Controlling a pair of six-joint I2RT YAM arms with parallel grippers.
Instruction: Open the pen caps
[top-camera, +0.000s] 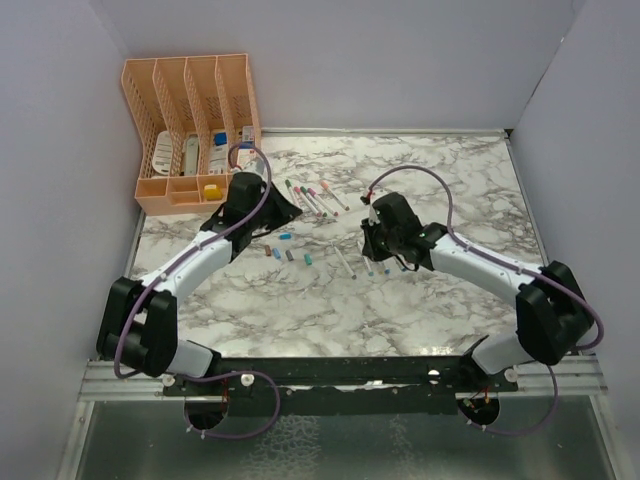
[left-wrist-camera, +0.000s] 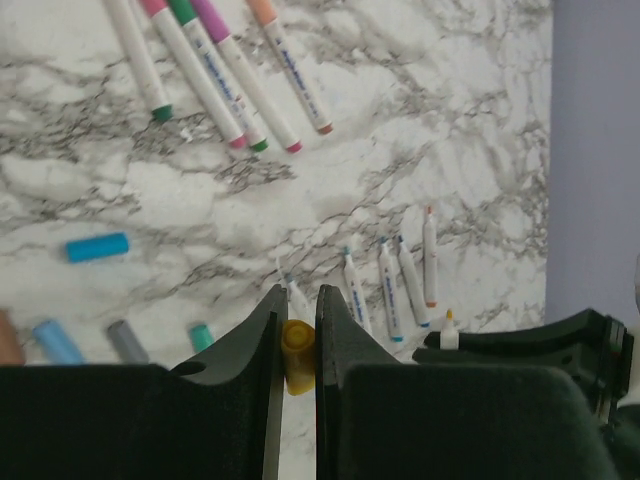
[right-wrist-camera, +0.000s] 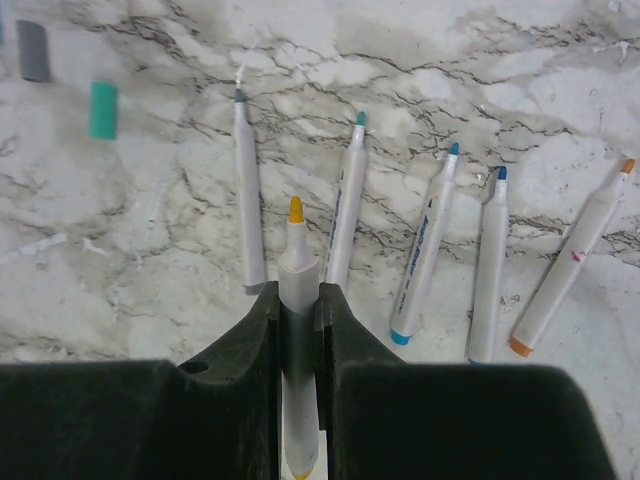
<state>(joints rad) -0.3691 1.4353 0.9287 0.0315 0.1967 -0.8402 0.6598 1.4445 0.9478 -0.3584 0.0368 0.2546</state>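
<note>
1. The left claw is clenching a stubby yellow cap across its round sides, above the marble bench; the right claw is grasping the yellow-tipped pen by the barrel, its bare nib pointing away from the wrist; cap and pen are sitting apart, one in each claw.
2. Five uncapped pens are lying in a loose row on the bench just beyond the right claw, nibs showing; a blue cap, a grey cap and a teal cap are resting loose on the marble to the left of them.
3. Five more pens are waiting in a slanted bunch farther back on the bench; judging by their fat coloured ends, they are probably wearing their caps and making up the work left to do.
4. Each cap is looking light, hard and glossy, so it is likely to be slippery and quick to roll or skitter if nudged; the sure hold is square across the middle of its sides, as the left claw is doing now.
5. Each pen is looking slim, stiff and featherweight; the barrel is the place to grip, well clear of the soft nib, with the pull running straight along the pen's length, since a snug cap is likely to let go suddenly.
</note>
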